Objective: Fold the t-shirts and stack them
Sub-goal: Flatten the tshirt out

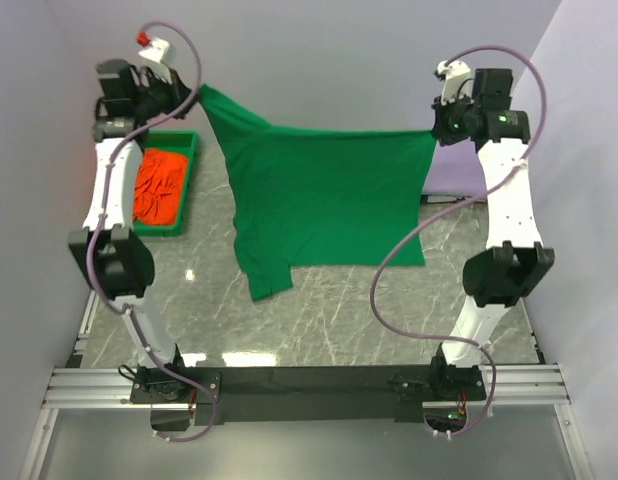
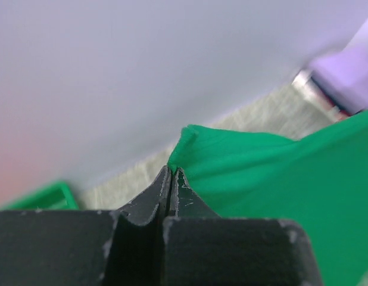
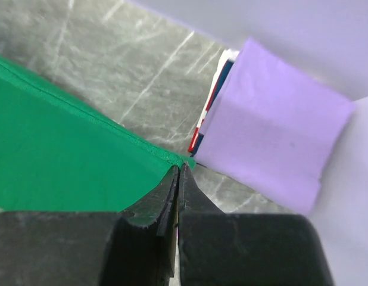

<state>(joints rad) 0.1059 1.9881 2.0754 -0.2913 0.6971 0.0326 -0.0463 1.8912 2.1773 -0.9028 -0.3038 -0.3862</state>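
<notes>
1. Your left hand [image 2: 172,173] is clenched on one corner of the green t-shirt [image 1: 319,200]. In the left wrist view the two fingertips meet with a fold of green cloth pinched between them.
2. Your right hand [image 3: 178,170] is likewise clenched on the opposite top corner of that shirt. The stitched edge of the cloth runs straight into the closed tips.
3. The green t-shirt hangs stretched between the two hands, raised at the far side of the worktop [image 1: 329,320]. Its top edge is pulled nearly straight from one hand to the other.
4. The lower part of the shirt drapes down toward you onto the marble surface. One sleeve [image 1: 269,280] sticks out at the lower left corner.
5. An orange t-shirt [image 1: 157,188] lies crumpled inside the green tray [image 1: 186,140] at the far left, just beside your left arm.
6. A folded lavender t-shirt [image 3: 273,131] sits at the far right, close behind your right hand and partly hidden by the arm in the top view.
7. Under the lavender one you can see the edges of more folded cloth [image 3: 209,116], white, dark blue and red. How many pieces lie there cannot be told.
8. The green shirt is spread open, not folded, and is apart from the lavender pile.
</notes>
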